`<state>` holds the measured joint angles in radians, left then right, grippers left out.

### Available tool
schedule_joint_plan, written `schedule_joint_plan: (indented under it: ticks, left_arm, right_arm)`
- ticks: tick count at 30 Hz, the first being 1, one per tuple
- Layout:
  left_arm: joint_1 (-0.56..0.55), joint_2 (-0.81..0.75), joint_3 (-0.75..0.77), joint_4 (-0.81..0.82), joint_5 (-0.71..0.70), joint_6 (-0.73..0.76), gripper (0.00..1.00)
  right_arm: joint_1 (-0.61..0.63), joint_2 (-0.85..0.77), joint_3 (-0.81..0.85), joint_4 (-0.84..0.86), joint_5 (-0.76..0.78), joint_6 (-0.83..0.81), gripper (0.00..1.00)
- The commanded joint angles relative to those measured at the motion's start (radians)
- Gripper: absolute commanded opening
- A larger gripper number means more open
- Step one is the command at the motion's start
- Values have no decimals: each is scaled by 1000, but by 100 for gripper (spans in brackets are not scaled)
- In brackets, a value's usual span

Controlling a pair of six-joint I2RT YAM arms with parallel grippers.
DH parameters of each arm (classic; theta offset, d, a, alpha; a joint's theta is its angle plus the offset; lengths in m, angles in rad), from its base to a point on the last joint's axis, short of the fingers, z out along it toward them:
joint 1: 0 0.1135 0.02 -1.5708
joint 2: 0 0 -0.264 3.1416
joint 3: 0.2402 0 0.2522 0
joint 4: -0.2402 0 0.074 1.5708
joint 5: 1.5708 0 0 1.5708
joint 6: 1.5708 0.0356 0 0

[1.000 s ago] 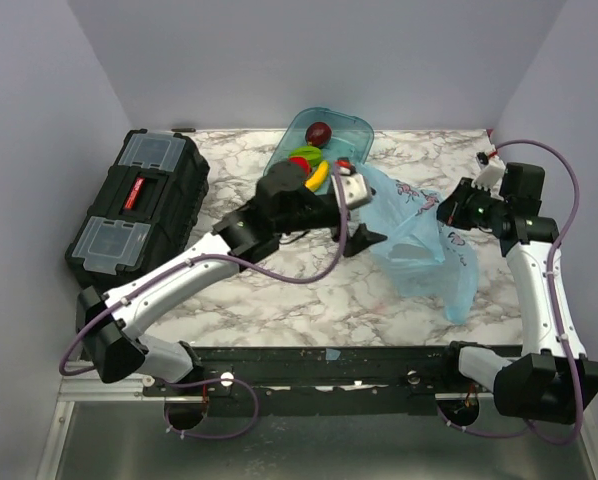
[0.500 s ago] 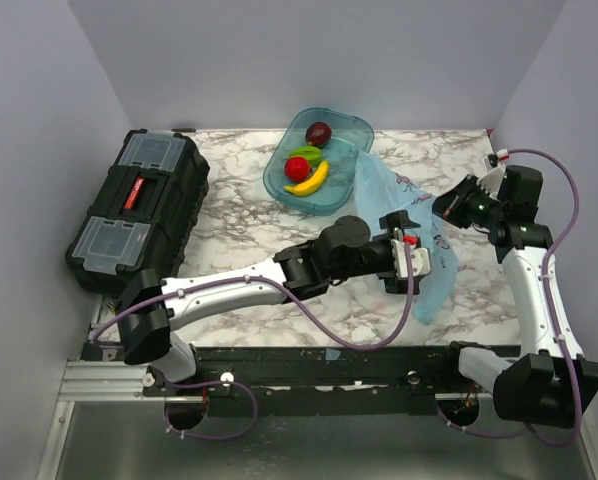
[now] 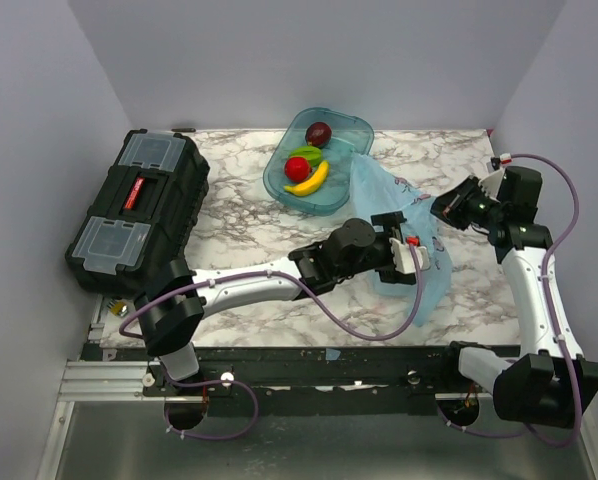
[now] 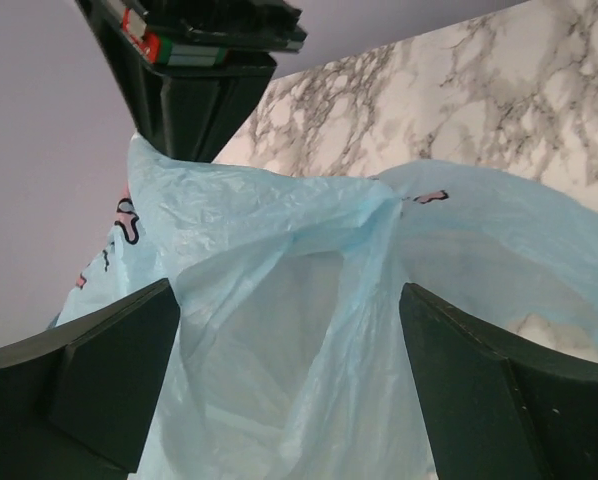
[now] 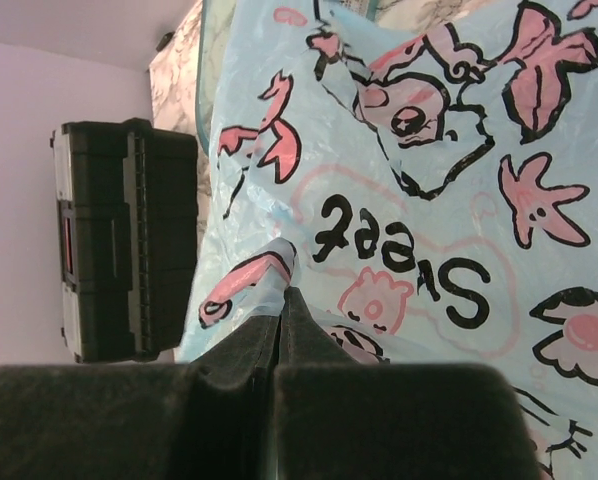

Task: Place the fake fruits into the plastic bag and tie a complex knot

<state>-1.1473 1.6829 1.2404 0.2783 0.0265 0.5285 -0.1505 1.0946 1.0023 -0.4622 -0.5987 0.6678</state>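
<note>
From the near edge, the left arm reaches out well above the marble counter (image 3: 249, 215) toward the right of the middle. Its left gripper (image 4: 287, 295) stands wide open, with one dark finger (image 4: 109, 385) on each side of a fold of the plastic bag (image 3: 427, 285). I cannot tell whether the fingers touch the film.

The bag is thin, light blue and crinkled, with pink cartoon shapes. It spreads over the right half of the counter. Just past the left gripper, the right gripper (image 5: 281, 310) is pinched tight on a bit of the bag's edge and holds that part up.

Farther back, the fake fruits lie in a clear teal tray (image 3: 354, 122) just beside the bag's far corner. The yellow banana (image 3: 310, 180) and the red round one (image 3: 298, 167) are nearest. The green piece (image 3: 304, 153) is behind them, and the maroon one (image 3: 318, 132) is at the back. A black toolbox (image 3: 139, 205) sits along the left wall.
</note>
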Motion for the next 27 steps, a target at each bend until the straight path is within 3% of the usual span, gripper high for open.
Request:
schedule_joint_plan:
  ticks: [1,6,17,22,27]
  left_arm:
    - [1,-45,-54,71,163,-28,90]
    - [4,-65,-87,41,282,-20,75]
    - [0,-54,-74,19,339,48,70]
    - [-6,52,30,-38,180,68,81]
    - [10,162,158,-85,5,115,82]
  right_arm:
    - [0,37,1,45,20,67,1]
    - [0,60,11,80,24,85,1]
    - [-1,31,-24,65,26,96,1]
    - [0,27,2,44,17,104,1]
    - [0,38,17,13,5,85,1]
